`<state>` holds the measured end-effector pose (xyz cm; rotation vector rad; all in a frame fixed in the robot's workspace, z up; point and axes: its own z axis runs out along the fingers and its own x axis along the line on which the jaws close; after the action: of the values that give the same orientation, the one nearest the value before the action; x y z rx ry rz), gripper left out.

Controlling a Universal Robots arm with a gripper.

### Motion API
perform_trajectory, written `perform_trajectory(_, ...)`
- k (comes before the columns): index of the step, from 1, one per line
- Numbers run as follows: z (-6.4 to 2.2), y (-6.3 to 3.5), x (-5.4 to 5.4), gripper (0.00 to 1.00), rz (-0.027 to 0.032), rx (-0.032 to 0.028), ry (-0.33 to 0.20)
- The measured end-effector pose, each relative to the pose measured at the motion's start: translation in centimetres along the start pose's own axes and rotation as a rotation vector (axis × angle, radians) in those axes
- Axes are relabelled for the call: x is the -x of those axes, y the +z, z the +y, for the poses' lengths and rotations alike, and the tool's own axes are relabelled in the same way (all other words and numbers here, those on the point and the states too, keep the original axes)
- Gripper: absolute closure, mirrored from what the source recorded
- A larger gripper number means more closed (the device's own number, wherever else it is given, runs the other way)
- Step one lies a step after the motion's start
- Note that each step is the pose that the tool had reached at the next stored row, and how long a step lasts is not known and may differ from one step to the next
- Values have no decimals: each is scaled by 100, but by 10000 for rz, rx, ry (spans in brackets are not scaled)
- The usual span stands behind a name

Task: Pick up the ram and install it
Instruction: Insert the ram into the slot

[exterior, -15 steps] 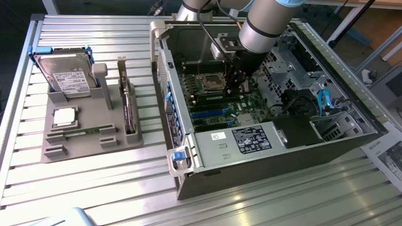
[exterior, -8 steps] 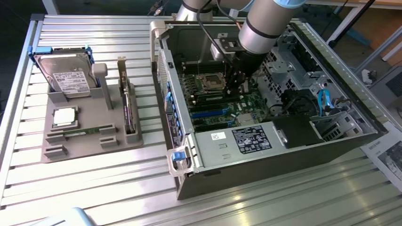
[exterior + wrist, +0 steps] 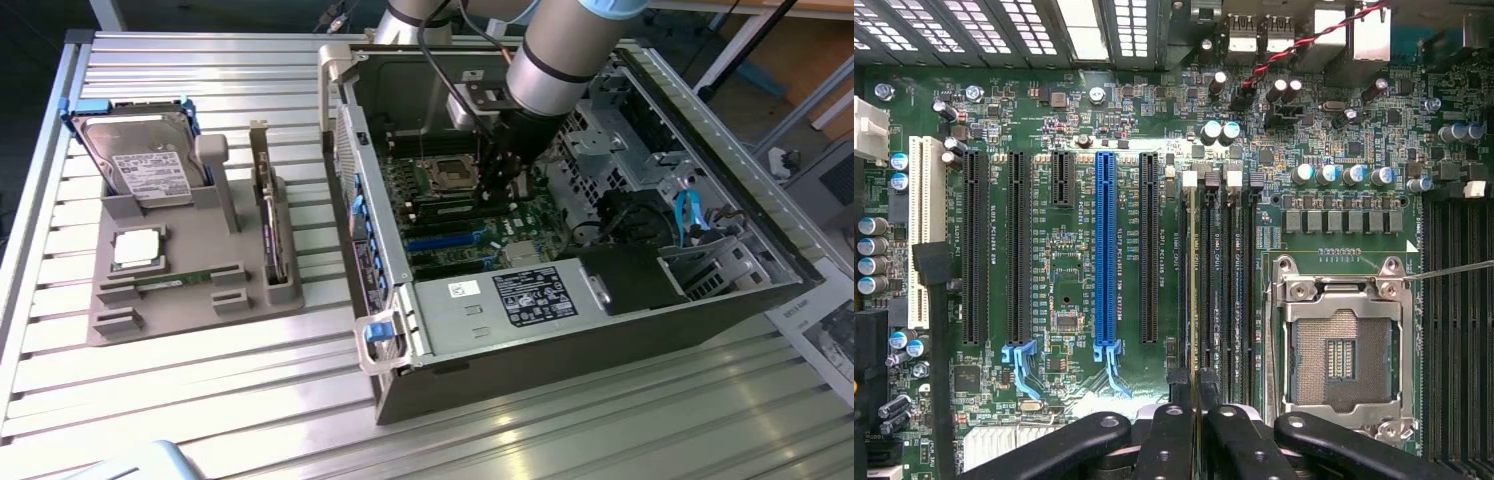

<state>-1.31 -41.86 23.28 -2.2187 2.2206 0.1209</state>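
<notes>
Pincer [image 3: 1195, 380] clamped on ram [image 3: 1194, 262] — edge-on over memory slots [image 3: 1230, 280] — processor socket [image 3: 1341, 352] beside.

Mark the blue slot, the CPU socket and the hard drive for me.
blue slot [image 3: 1105, 250]: wrist view, middle of its length.
CPU socket [image 3: 1341, 357]: wrist view, centre of the open contact field.
hard drive [image 3: 144, 165]: exterior view, on its pale label.

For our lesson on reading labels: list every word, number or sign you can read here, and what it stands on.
None can be read.
Label on the hard drive: too small.
On the power supply, the black label: too small.
The white sticker beside it: too small.
Print on the motherboard: blurred.
</notes>
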Motion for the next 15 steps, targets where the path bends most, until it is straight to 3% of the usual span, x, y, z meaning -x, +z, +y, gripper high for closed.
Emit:
perform_trajectory(2, 0, 2, -1, 87, -4, -1, 0)
perform_trajectory(3, 0, 1, -1, 74, -2, -1, 1)
perform_trajectory(10, 1, -7, -2, 74, 3, 1, 0)
perform_trajectory(15, 5, -82, 3, 74, -1, -1, 0)
